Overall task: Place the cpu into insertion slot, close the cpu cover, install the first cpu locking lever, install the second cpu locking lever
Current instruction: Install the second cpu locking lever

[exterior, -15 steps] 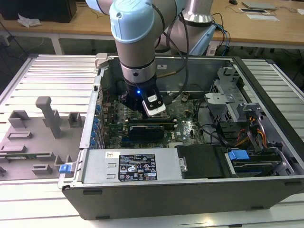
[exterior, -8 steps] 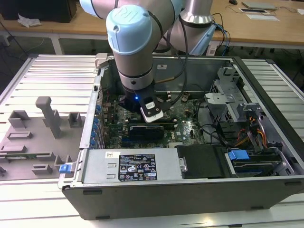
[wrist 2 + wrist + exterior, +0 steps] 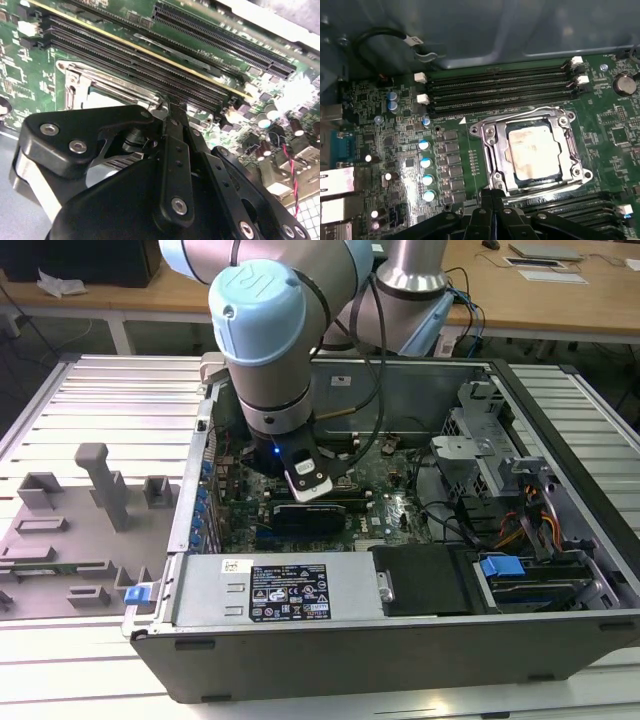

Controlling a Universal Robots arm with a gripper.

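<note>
Exterior view: arm [image 3: 270, 350] reaching down into open case [image 3: 400, 640], walls close around.
First wrist view: cpu [image 3: 534, 151] seated in socket, cover [image 3: 532, 150] down over it; gripper [image 3: 492, 196] at cover's edge, fingers together, holding nothing.
Second wrist view: gripper [image 3: 169, 109] beside memory slots [image 3: 150, 65].

Setting: robotics lab or test workshop.
Evidence: opened computer case [image 3: 400, 570] on a slotted aluminium table [image 3: 110, 400]; grey fixture blocks [image 3: 100, 485] alongside; wooden desks [image 3: 520, 295] behind; robot arm [image 3: 270, 330].
</note>
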